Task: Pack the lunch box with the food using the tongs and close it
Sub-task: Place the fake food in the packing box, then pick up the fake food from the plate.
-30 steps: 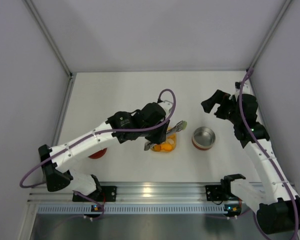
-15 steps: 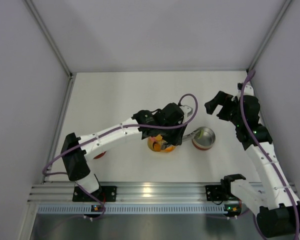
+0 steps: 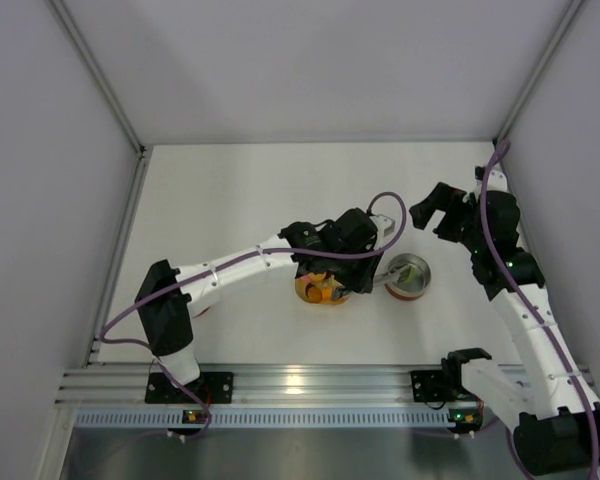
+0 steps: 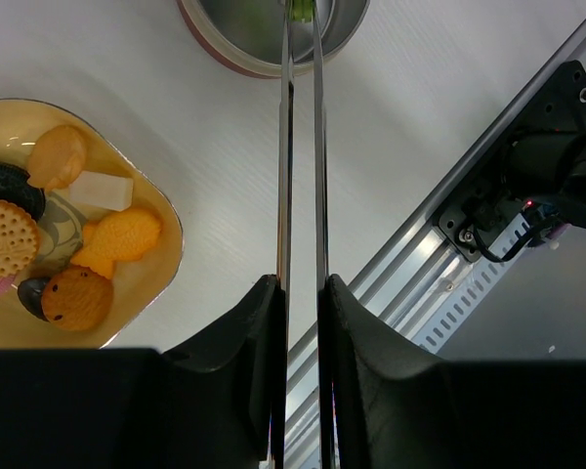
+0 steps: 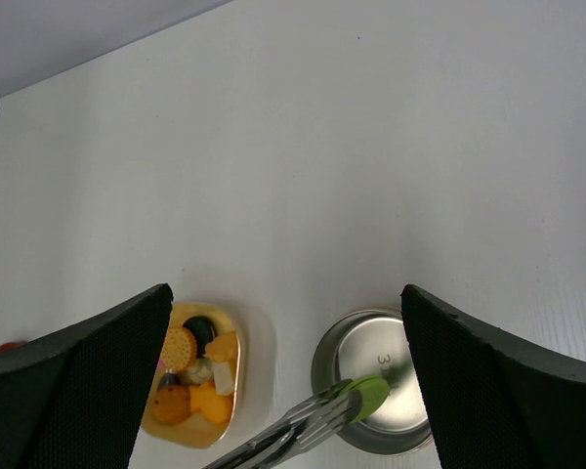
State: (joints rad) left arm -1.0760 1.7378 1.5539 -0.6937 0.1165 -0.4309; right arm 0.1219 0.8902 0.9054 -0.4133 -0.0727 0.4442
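My left gripper (image 3: 368,262) (image 4: 301,288) is shut on the silver tongs (image 4: 285,147) (image 5: 303,430). The tongs point right, and their tips pinch a green food piece (image 5: 368,394) over the steel, red-banded lunch box (image 3: 420,270) (image 5: 400,422) (image 4: 232,51). More food lies in the yellow dish (image 3: 325,290) (image 4: 156,210): an orange fish (image 4: 122,239), a round biscuit (image 4: 5,239), a brown cookie (image 4: 76,298) and a white cube (image 4: 103,191). My right gripper (image 3: 435,215) (image 5: 283,288) hangs open above and behind the lunch box, holding nothing. A sliver of the red lid (image 5: 10,346) shows at far left.
An aluminium rail (image 3: 300,385) (image 4: 449,283) with both arm bases runs along the near edge. White walls close in the back and the sides. My left arm (image 3: 240,268) lies across the table from the near left to the dish.
My left arm has swung to the right, carrying the tongs and the green piece from over the yellow dish to over the lunch box. The right arm has barely moved.
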